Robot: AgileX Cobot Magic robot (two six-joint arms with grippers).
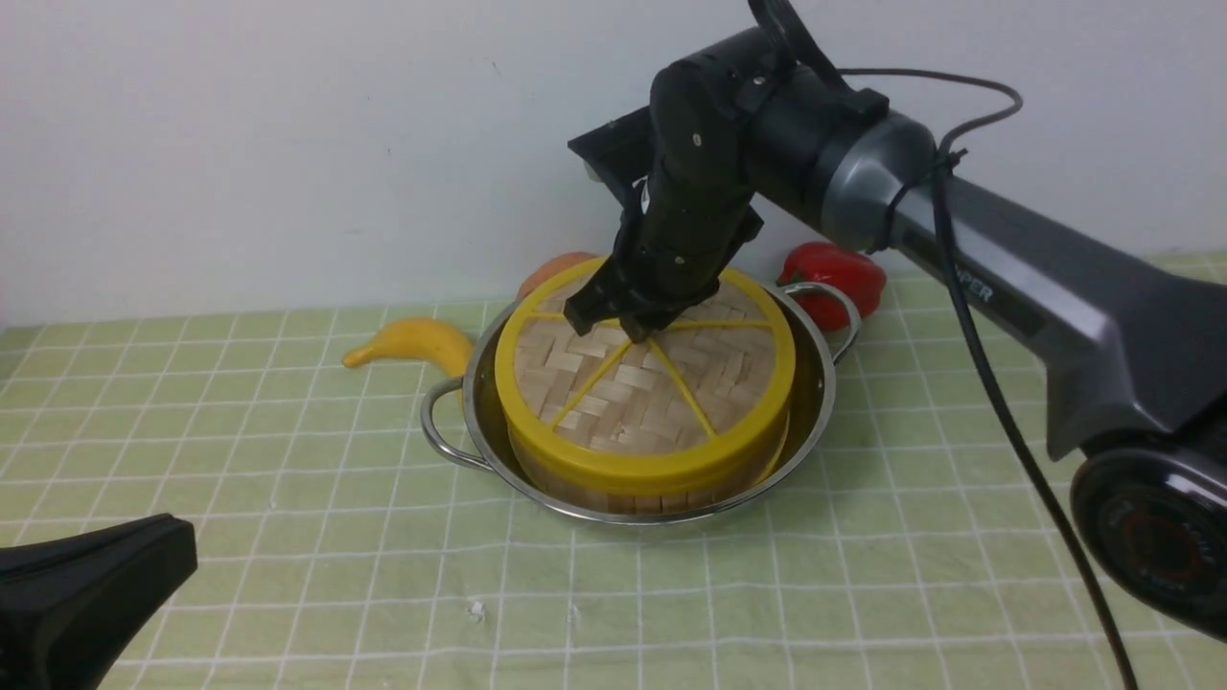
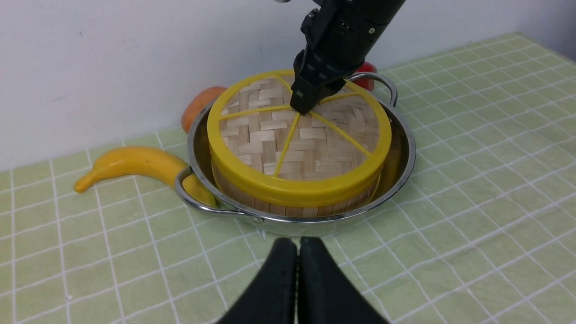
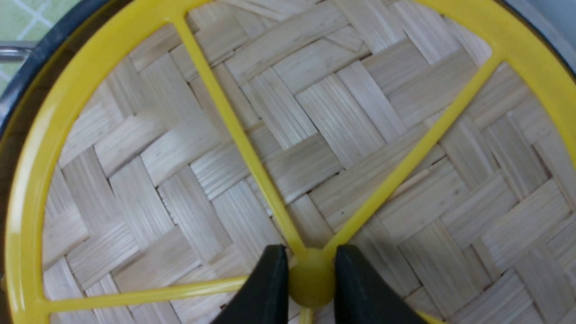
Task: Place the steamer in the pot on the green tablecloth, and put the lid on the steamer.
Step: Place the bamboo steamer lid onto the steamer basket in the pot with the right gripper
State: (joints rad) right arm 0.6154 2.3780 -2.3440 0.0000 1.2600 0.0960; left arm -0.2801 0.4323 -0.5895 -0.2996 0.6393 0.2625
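The steel pot (image 1: 815, 422) stands on the green tablecloth (image 1: 863, 594). The steamer (image 1: 575, 494) sits inside it, only its slatted side showing. The woven lid (image 1: 661, 393) lies on top of the steamer. My right gripper (image 1: 637, 331) is over the lid's centre, jaws closed on the yellow hub (image 3: 311, 276). In the left wrist view, the pot (image 2: 405, 148), steamer (image 2: 292, 209) and lid (image 2: 315, 148) show ahead. My left gripper (image 2: 298, 245) is shut and empty, high over the cloth in front of the pot; its body shows at the front view's lower left (image 1: 86, 585).
A yellow banana (image 1: 412, 343) lies left of the pot. An orange fruit (image 1: 556, 268) and a red pepper (image 1: 834, 273) sit behind the pot near the white wall. The right arm (image 1: 1007, 278) reaches in from the right.
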